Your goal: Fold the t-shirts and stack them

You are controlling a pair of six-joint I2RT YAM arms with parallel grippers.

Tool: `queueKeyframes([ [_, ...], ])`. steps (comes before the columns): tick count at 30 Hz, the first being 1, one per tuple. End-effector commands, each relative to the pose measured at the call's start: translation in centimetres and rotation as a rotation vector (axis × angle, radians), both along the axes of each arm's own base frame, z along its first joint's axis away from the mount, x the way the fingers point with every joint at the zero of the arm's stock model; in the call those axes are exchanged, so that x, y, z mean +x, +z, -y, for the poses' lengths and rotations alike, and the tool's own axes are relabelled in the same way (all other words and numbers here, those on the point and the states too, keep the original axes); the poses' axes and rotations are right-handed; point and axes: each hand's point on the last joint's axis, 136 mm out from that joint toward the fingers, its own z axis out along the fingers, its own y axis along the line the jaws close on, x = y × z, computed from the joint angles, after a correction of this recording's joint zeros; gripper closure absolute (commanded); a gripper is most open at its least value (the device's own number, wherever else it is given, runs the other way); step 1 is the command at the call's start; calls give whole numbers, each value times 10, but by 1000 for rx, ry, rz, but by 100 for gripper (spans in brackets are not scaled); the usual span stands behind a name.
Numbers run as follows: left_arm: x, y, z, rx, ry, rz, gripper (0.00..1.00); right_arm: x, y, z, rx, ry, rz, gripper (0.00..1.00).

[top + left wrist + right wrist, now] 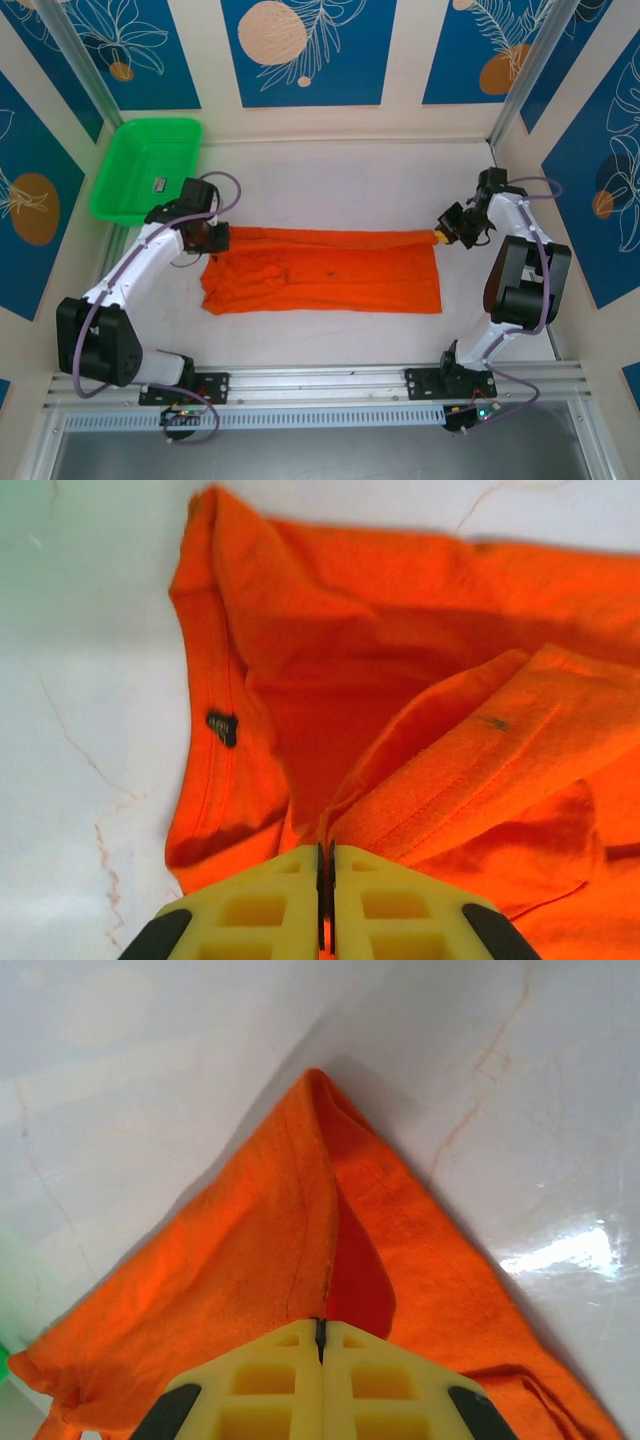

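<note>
At frame bottom, your left gripper (322, 858) and right gripper (320, 1328) clench the t-shirt (330, 282) (thin hems); uneven pulling may slip it.

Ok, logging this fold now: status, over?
Left tool shut on t-shirt far-left corner. Right tool shut on far-right corner. Green tray apart from cloth.

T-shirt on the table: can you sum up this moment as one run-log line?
left gripper: shut on orange t-shirt | right gripper: shut on its corner | green tray: far left corner
</note>
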Motion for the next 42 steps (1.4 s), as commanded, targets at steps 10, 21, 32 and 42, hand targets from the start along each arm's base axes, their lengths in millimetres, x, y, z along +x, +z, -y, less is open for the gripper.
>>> queueKeyframes([
  [10,-12,43,-78,284,392,154,45,-23,-4,17,-29,-126,-62,59],
  [21,91,-9,31,-2,65,-57,65,32,-22,-48,14,86,-57,72],
  [32,109,-93,-28,319,198,-270,73,52,-78,-46,-63,93,-184,76],
  [42,118,-98,-73,401,378,-263,70,54,-91,-16,15,-55,-199,76],
])
